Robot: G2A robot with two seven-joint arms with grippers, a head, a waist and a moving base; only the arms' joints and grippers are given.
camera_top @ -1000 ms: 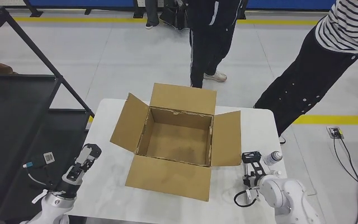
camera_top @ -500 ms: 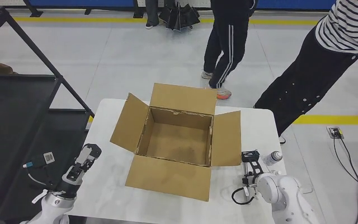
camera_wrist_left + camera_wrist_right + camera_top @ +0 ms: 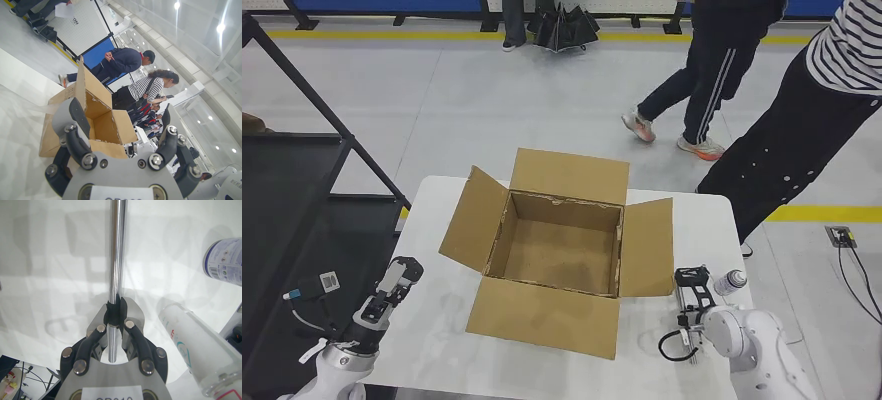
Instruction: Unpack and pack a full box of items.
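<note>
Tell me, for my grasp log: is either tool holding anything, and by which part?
The right tool grips a shiny metal rod near one end, most of its length sticking out ahead. The left tool is open and holds nothing.

box (image 3: 557,250) mouth open, flaps splayed | right flap (image 3: 647,248) between mouth and right claw (image 3: 115,313) with rod (image 3: 116,256) | bottle (image 3: 729,282) just beside claw

Right wrist view: shiny chrome metal rod (image 3: 115,256) runs out of frame, far end cut off; the stretch inside right tool (image 3: 115,310) is hidden by its black pads. Blue-and-white labelled can (image 3: 225,260) & clear plastic bottle w/ white contents (image 3: 191,344) are clipped at the edge. Top view: open brown cardboard box (image 3: 562,255), near inner wall hidden behind front flap.
</note>
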